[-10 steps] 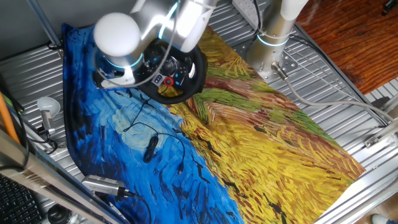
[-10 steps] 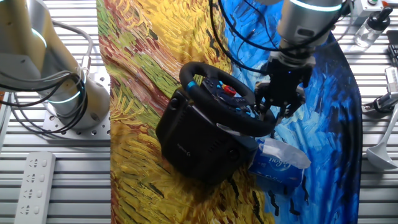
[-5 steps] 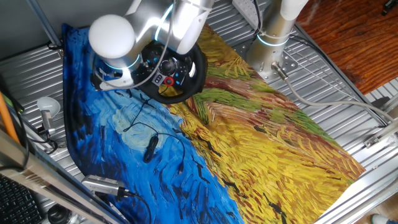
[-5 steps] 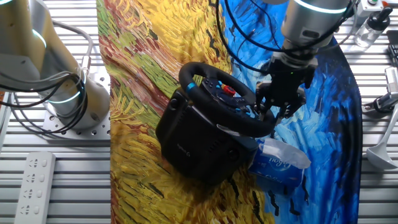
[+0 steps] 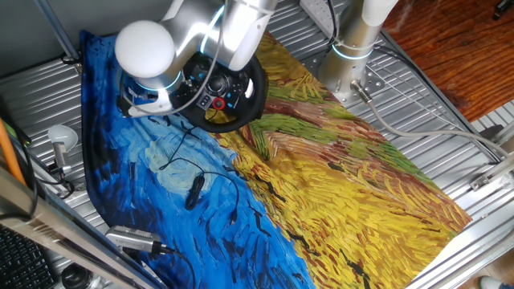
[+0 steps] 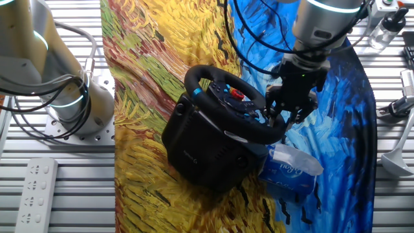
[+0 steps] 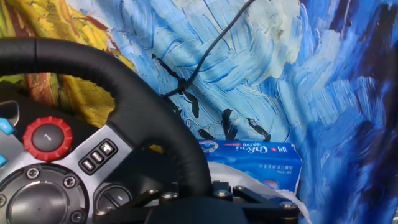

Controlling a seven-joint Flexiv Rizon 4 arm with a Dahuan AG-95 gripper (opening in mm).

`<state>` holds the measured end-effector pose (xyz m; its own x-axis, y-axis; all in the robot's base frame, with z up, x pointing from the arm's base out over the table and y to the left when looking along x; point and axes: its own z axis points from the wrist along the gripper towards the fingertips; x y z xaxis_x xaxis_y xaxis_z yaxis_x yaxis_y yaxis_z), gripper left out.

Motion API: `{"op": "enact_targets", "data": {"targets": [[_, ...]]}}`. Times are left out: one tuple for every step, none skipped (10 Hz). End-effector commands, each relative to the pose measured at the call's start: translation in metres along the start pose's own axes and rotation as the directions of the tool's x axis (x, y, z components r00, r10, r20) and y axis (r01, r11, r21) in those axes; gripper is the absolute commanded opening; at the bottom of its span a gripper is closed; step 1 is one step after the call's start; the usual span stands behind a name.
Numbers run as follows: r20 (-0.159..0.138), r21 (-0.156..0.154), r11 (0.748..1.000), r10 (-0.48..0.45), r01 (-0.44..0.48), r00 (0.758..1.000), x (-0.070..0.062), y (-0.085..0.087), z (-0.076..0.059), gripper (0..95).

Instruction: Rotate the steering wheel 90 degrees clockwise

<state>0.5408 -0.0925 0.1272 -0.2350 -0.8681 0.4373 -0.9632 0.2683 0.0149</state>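
The black steering wheel [image 6: 213, 72] stands tilted on its black base [image 6: 200, 145] on the painted cloth. Its hub carries small buttons and a red knob [image 7: 48, 137]. From the right, my gripper [image 6: 283, 111] reaches onto the lower right part of the rim. In the hand view the thick rim [image 7: 124, 93] runs down between the jaws of my gripper [image 7: 189, 194], which are shut on it. In one fixed view my arm's white joint [image 5: 145, 48] covers the left part of the wheel [image 5: 245, 100], and the fingers are hidden there.
A blue tissue pack [image 6: 289, 169] lies against the wheel base just below my gripper. A small black cabled device [image 5: 193, 191] rests on the blue part of the cloth. A second arm's base [image 6: 65, 84] stands to the left, with a power strip [image 6: 35, 188] near it.
My arm has shifted slightly, and the wheel's rim has turned a little with it. The gripper has stayed on the rim.
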Motion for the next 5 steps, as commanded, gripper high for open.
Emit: {"op": "enact_targets", "data": {"targets": [[-0.024, -0.001, 1.000, 0.025, -0.025, 0.999, -0.0008, 0.0003, 0.0001, 19.0], [-0.030, -0.004, 0.999, 0.036, -0.036, 0.999, -0.0003, 0.0003, 0.0003, 19.0], [-0.033, -0.006, 0.999, 0.042, -0.042, 0.999, 0.0007, 0.0001, 0.0004, 19.0], [-0.044, -0.004, 0.999, 0.042, -0.042, 0.998, 0.0027, -0.0002, 0.0005, 19.0], [-0.048, -0.004, 0.999, 0.044, -0.044, 0.998, 0.0045, -0.0006, 0.0005, 19.0]]}}
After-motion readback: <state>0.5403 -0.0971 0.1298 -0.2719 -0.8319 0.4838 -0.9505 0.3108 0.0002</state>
